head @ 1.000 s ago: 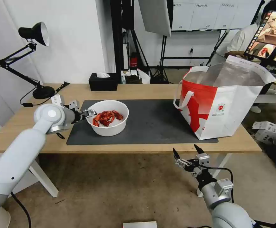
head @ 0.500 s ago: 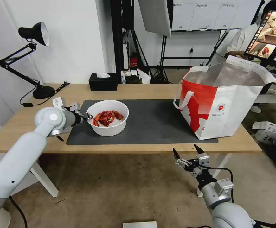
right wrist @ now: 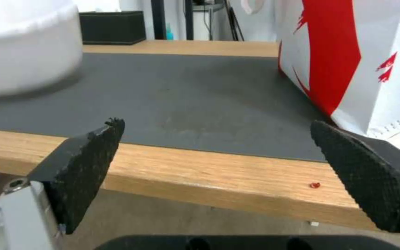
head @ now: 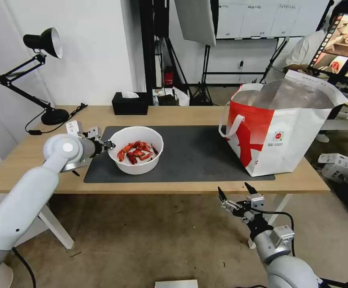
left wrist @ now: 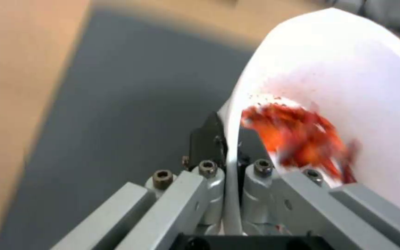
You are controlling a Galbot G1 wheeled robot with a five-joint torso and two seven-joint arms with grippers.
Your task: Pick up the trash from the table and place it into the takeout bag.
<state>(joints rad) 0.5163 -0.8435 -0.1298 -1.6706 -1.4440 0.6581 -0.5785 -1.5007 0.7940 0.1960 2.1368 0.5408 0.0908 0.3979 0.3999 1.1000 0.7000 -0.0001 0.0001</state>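
Studio clutter backs a wooden bench (head: 181,116) where the left end effector (head: 109,144) pinches the rim of a white bowl (head: 137,168) of red shells at centre-left; light, rigid, spillable. Right end effector (head: 237,196) hangs spread below the bench edge. Bag (head: 285,140) stands at right.

black desk lamp (head: 42,44) at the far left corner, black tissue box (head: 130,103) along the back edge
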